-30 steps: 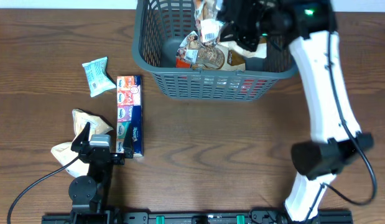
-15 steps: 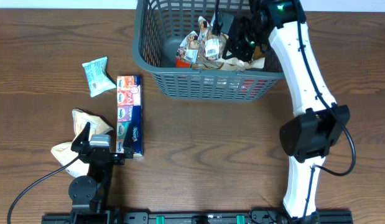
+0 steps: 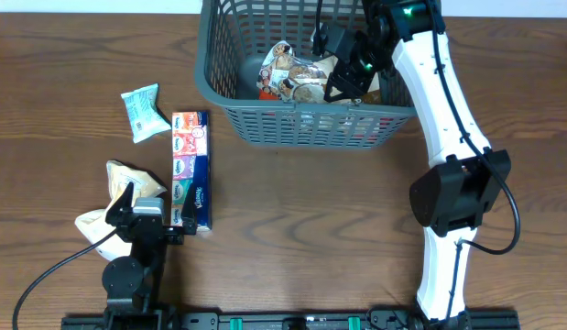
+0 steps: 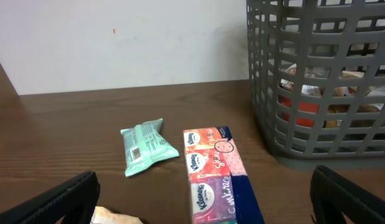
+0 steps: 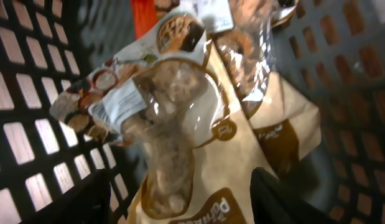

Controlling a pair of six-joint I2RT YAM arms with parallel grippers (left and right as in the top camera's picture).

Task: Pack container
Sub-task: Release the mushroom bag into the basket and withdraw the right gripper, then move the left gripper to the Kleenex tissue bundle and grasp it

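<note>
The container (image 3: pixel 301 128) is a dark grey slotted basket at the back of the table, also seen in the left wrist view (image 4: pixel 316 81). Several snack packets (image 3: pixel 297 78) lie in a pile inside it. My right gripper (image 3: pixel 343 69) reaches down into the basket over this pile. In the right wrist view my right gripper (image 5: pixel 180 205) is open, and a clear-windowed biscuit bag (image 5: pixel 173 124) lies loose between and below its fingers. The basket's lattice wall (image 5: pixel 24 106) stands close on the left. My left gripper (image 3: pixel 147 213) rests open near the front left, holding nothing.
A multi-pack of tissues (image 3: pixel 190 170) lies lengthwise left of the basket. A mint-green packet (image 3: pixel 143 112) lies beyond it. A crumpled tan bag (image 3: pixel 118 197) sits beside my left gripper. From the left wrist view the tissues (image 4: pixel 214 171) and the green packet (image 4: pixel 148 146) lie just ahead.
My right gripper has come down into the basket with a snack packet and opened. The packet now lies on the pile. The left arm has not moved.
</note>
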